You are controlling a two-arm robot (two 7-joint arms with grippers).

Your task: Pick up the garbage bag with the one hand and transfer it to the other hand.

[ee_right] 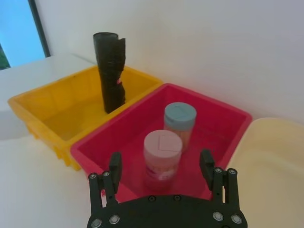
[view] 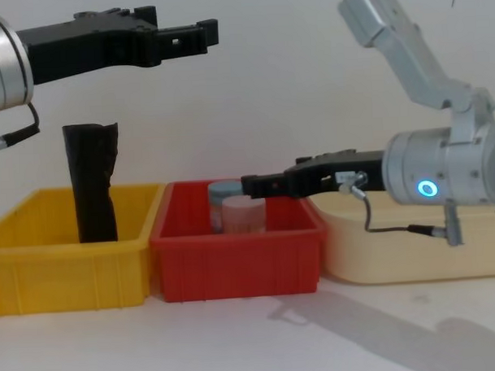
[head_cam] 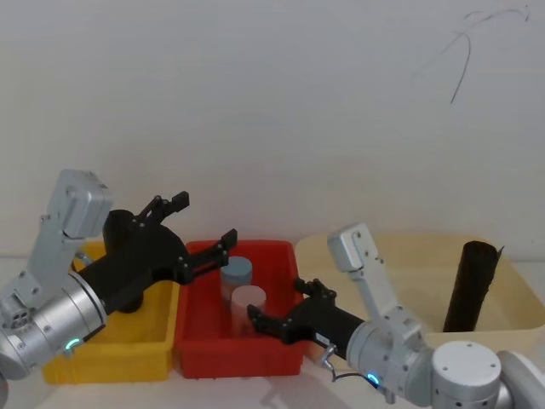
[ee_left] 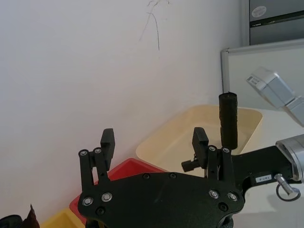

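The garbage bag stands upright in the yellow bin, the leftmost of 3 bins set side by side on the white table. Its ragged top rises well above the bin's rim, and nothing is touching it.

The left gripper hangs high, above the level of the bag's top and a little to the right of it, over the line where the yellow bin meets the red bin. Its 2 fingers are spread wide apart with nothing between them.

The right gripper reaches in low from the right, at about rim height over the near part of the red bin. Its fingers are also apart and empty, and they point toward the 2 jars standing in that bin. The pink-lidded jar is the nearer jar and lies just beyond the fingertips. The blue-lidded jar stands just behind it.

In the cream bin on the right, a second black roll stands toward the right side, tilted slightly, well apart from both grippers.
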